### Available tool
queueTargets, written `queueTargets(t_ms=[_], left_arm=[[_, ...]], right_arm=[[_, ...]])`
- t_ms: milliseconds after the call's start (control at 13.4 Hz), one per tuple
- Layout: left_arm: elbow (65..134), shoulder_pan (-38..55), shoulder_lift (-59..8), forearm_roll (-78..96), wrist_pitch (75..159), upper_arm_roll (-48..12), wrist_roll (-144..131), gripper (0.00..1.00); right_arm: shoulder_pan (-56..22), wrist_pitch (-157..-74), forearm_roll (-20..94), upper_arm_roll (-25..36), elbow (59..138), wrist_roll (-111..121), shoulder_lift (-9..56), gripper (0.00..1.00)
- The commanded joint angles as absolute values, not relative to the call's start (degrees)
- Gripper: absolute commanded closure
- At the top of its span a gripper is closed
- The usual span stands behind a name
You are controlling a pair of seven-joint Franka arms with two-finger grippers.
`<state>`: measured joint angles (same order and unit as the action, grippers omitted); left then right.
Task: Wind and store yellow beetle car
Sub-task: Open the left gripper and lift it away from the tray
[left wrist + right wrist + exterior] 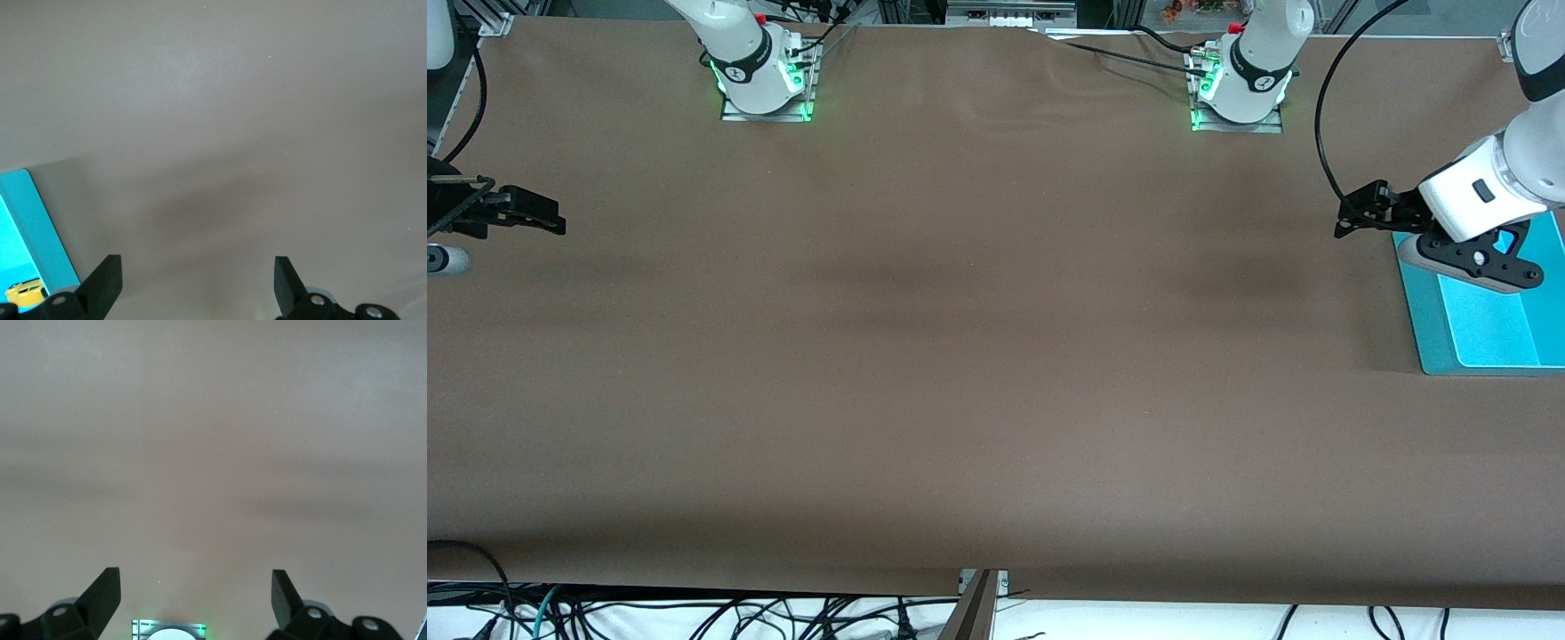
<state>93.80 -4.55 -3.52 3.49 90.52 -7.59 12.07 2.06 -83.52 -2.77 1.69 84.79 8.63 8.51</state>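
The yellow beetle car point(27, 292) lies inside the turquoise bin point(1498, 333) at the left arm's end of the surface point(960, 356), so storing looks done. The left tool point(1356, 218) hangs just beside the bin's rim, over bare surface, its fingers point(107, 280) spread wide with nothing between them (a pose that reads as a release, I would guess). The right tool point(538, 213) waits at the other end, equally spread and empty. Between the two tools the surface lies open, giving either arm ample room; the bin's wall is the only edge close to the left tool.
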Motion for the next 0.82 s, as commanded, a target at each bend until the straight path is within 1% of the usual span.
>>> queueTargets(t_ms=[0, 74, 223, 372, 744], left_arm=[[100.7, -1.8, 2.0, 4.6, 94.4, -5.7, 8.1, 0.00], [102.3, -1.6, 2.8, 4.6, 96.0, -5.5, 7.6, 0.00], [103.4, -1.4, 3.6, 4.4, 98.8, -4.5, 7.6, 0.00], [105.2, -1.3, 5.2, 2.7, 99.2, -4.5, 7.6, 0.00], [105.2, -1.4, 5.2, 2.6, 99.3, -4.0, 7.5, 0.00]], right_arm=[[2.3, -83.1, -3.3, 1.5, 83.7, 8.0, 8.9, 0.00], [2.3, -83.1, -3.3, 1.5, 83.7, 8.0, 8.9, 0.00], [2.2, -83.1, -3.3, 1.5, 83.7, 8.1, 8.9, 0.00], [2.2, -83.1, -3.3, 1.5, 83.7, 8.1, 8.9, 0.00], [2.2, -83.1, -3.5, 1.5, 83.6, 8.0, 8.9, 0.00]])
